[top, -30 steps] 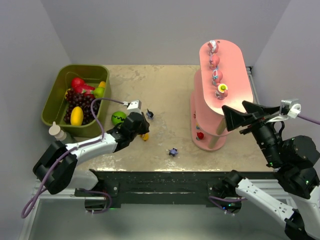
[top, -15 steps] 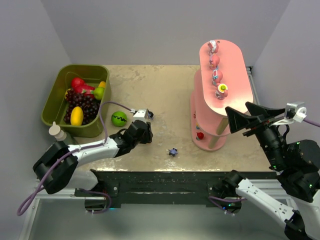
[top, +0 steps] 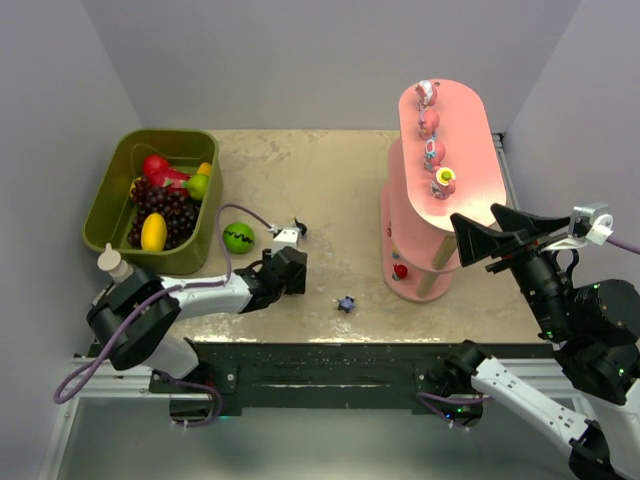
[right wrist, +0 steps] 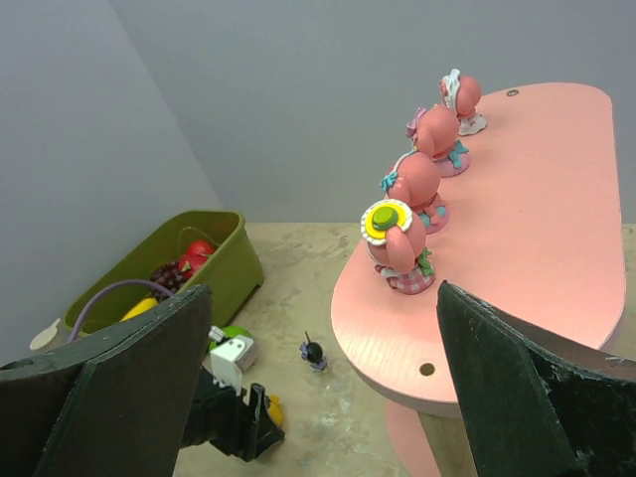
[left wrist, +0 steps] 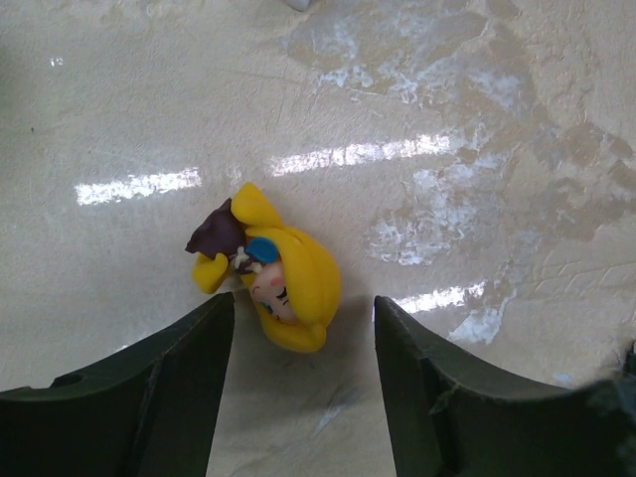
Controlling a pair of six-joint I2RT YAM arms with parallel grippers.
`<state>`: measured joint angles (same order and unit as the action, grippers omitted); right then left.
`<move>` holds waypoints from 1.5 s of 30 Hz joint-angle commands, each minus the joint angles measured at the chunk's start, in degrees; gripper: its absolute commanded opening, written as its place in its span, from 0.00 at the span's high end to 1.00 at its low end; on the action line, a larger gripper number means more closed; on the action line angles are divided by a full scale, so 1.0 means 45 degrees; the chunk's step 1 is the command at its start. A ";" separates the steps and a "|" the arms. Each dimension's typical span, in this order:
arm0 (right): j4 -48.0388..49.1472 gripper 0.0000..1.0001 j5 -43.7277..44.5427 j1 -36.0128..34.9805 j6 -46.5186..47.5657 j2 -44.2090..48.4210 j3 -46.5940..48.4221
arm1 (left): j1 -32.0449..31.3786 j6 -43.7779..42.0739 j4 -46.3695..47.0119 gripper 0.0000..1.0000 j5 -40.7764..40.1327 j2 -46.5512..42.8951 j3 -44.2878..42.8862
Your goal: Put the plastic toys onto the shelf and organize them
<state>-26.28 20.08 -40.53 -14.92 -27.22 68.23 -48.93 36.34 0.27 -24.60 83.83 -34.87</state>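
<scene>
Beige tabletop (left wrist: 477,99): left gripper (left wrist: 303,318), jaws wide, straddles a toppled yellow plastic figurine (left wrist: 288,273) left of the tall pink three-tier shelf (top: 465,150), likely for pickup. Right gripper (right wrist: 323,298) wide, empty.

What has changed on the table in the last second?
The left gripper slid toward the near edge and a little to the right. It is now over the yellow toy, which lies between its open fingers, not gripped. The right gripper, open, shifted slightly right beside the shelf, then held. The pink figures on top, the purple toy and the green bin stayed put.
</scene>
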 commanded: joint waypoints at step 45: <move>0.1856 0.08 -0.9480 -0.0016 0.0854 -0.3734 0.0054 | -0.0319 -0.0146 -0.1347 1.00 0.4607 -0.6811 0.0719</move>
<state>-22.74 -17.96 -40.56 -9.82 -41.82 69.06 -50.06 36.16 -2.17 -6.35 55.81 -30.94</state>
